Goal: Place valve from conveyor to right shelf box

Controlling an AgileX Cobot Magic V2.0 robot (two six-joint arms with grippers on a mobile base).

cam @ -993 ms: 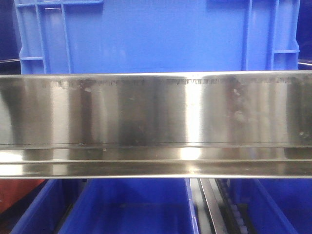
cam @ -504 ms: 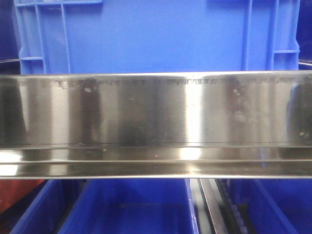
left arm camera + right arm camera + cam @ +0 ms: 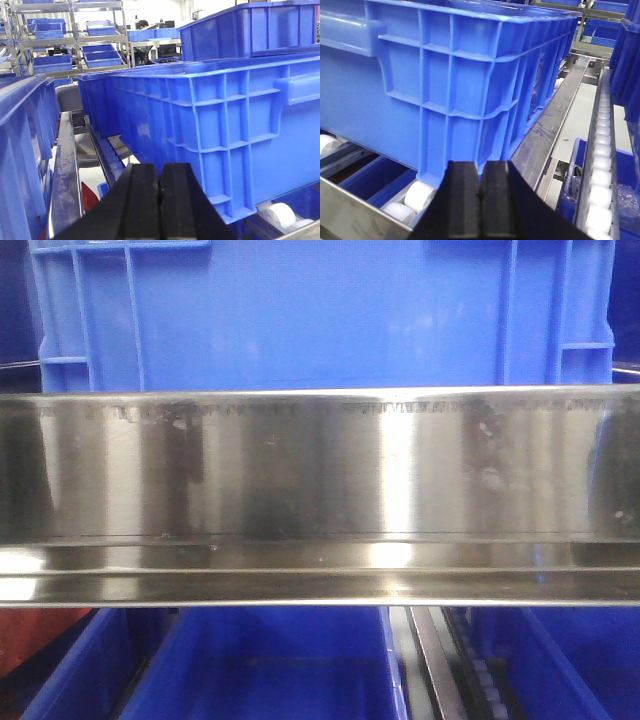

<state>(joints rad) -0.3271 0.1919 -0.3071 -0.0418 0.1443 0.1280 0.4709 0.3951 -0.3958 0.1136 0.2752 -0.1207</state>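
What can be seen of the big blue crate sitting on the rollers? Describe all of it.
The blue crate looks like moulded plastic, with ribbed walls forming a grid of rectangular panels, a thick rim and a protruding handle bar near its top edge. It stands upright, and its base rests on white rollers of the steel rack. In the front view its wall rises behind the shiny stainless rail. Its inside is hidden. The shut right tool hangs close to its corner, not touching.
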